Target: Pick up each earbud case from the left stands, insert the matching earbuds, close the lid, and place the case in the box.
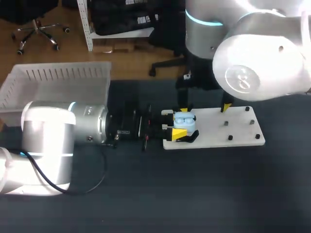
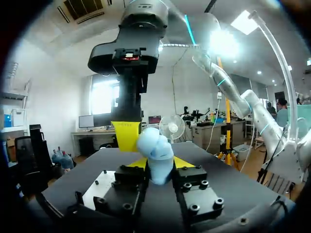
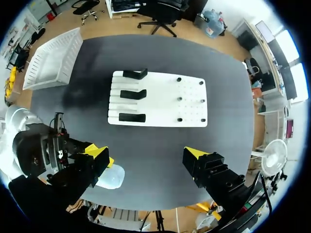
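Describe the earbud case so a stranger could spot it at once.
Find the white board on the dark table. Over its left end, the left pincer is shut on the earbud case. It is the only pale blue, rounded thing there; the board's stands are black.

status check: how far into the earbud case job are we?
Done: the light blue case is off the stands; all three look bare. In hand: left gripper is shut on it, lid apparently open, above the white board; right gripper hangs open above. Left: closing the lid and boxing; no case shows in the box.
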Motion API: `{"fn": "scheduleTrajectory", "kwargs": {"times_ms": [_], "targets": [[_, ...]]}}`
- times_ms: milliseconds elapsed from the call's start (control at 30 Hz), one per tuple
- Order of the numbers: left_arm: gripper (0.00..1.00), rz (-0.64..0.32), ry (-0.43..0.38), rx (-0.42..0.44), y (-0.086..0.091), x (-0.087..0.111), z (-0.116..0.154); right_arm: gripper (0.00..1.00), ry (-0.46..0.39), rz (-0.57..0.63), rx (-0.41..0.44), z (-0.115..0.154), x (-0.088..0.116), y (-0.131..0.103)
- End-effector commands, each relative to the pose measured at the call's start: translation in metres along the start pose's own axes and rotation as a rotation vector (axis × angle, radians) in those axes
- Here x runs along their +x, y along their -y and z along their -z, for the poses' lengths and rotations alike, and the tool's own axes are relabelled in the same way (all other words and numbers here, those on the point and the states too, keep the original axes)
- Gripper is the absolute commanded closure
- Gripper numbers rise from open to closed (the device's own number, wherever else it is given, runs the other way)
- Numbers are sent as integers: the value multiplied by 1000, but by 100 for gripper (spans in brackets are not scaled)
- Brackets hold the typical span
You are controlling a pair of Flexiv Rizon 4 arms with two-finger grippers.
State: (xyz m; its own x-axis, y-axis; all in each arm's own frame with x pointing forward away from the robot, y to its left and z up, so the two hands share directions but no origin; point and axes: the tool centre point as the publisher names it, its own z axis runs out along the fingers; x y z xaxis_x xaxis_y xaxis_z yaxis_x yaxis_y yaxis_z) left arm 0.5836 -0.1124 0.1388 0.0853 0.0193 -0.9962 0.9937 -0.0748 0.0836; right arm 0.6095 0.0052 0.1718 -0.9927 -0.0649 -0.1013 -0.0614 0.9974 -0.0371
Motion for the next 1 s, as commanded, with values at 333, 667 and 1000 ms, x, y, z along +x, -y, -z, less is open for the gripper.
{"fn": "scheduleTrajectory", "kwargs": {"times_ms": [333, 667, 1000], "targets": [[100, -5, 3, -11, 2, 1, -1, 0, 73, -40, 23, 13, 8, 12], [100, 35, -85, -121, -3, 12, 48, 0, 256, -180, -80, 52, 1, 55], [100, 30, -284, -575, -47, 13, 198, 0, 256, -180, -80, 52, 1, 55]]}}
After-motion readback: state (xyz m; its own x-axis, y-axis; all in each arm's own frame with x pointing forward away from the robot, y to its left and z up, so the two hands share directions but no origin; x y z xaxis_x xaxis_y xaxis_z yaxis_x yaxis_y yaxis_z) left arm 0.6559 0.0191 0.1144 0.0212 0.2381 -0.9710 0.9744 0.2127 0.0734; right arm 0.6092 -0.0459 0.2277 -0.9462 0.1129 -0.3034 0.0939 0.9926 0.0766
